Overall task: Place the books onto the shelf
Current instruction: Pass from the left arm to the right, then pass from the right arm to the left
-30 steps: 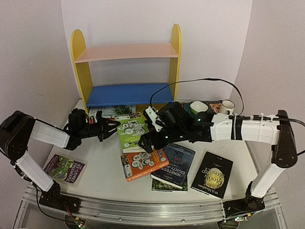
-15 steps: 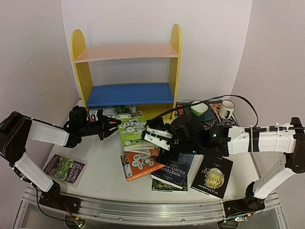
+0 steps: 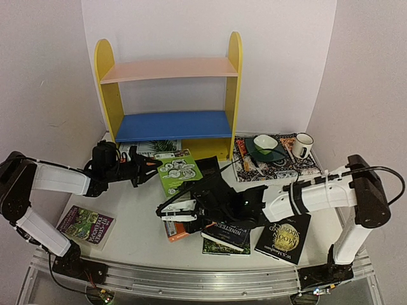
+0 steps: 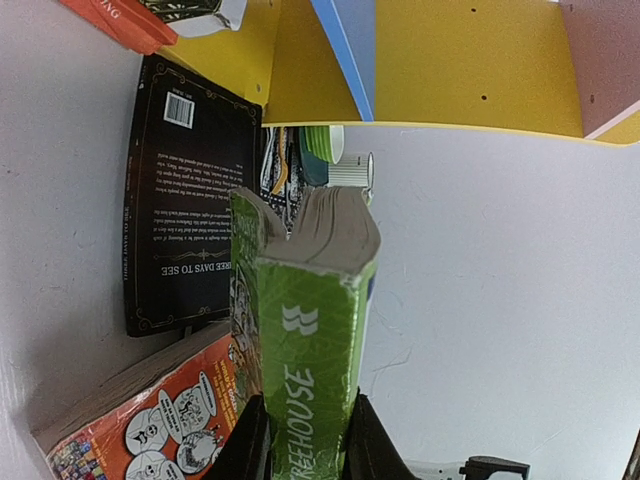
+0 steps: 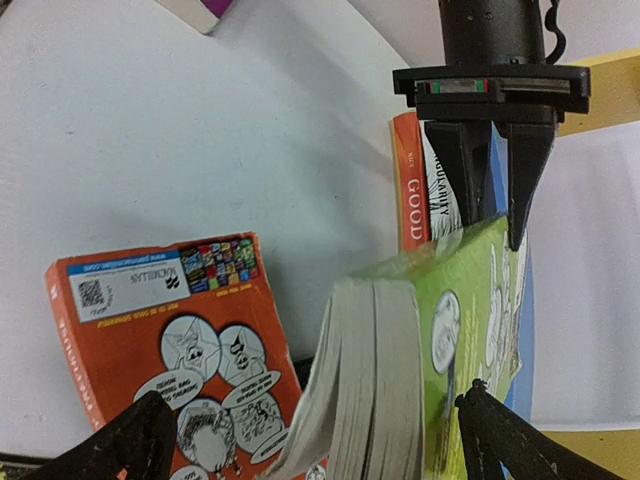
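Currently gripping green book (image 3: 179,173) by spine with left tool (image 3: 147,165), right tool (image 3: 172,213) gaping wide; next, hoist onto shelf (image 3: 172,126).

White table (image 3: 137,230) bears the shelf (image 3: 172,126) at back, a patterned mat (image 3: 299,164), purple book (image 3: 86,223), black book (image 3: 283,232)

We've got a white table (image 3: 137,232) boxed in by plain pale walls (image 3: 286,57) on three sides (they read a bit lilac on camera). A metal rail (image 3: 191,279) runs along the near edge. Lighting's soft and even, with only faint shadows on the tabletop.
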